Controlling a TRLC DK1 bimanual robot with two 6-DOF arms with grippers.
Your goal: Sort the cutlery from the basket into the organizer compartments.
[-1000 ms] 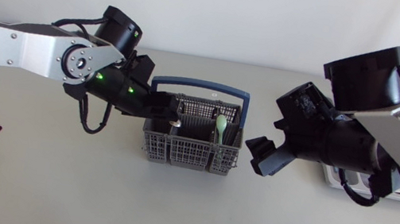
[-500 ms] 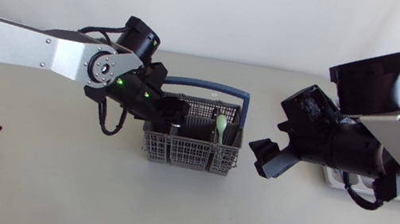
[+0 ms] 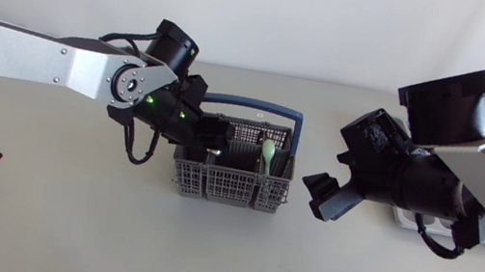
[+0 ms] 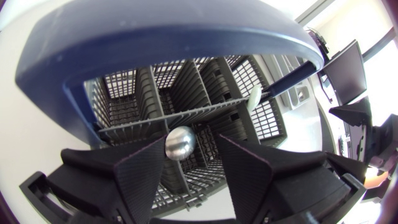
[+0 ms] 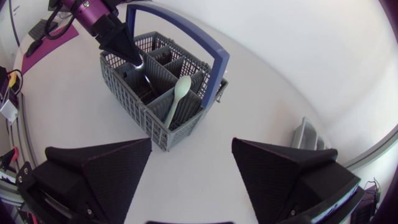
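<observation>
Head view: grey lattice basket [image 3: 215,188] with blue handle mid-table, pale green plastic spoon [image 3: 268,150] upright inside, left gripper [image 3: 214,139] poised over it, right gripper [image 3: 323,196] beside it. Left wrist view: fingers parted about a round-ended steel utensil [image 4: 180,142], not yet clamped. Right wrist view: fingers wide, empty; grey organizer tray [image 5: 309,134] well apart, contents unseen, so sorting seemingly barely begun.

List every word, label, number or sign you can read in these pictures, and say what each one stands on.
None: no text can be read in any view.
The grey basket, its blue handle, the green spoon, the left gripper and the right gripper show no print.
The green lights on the left arm are plain dots, not signs.
</observation>
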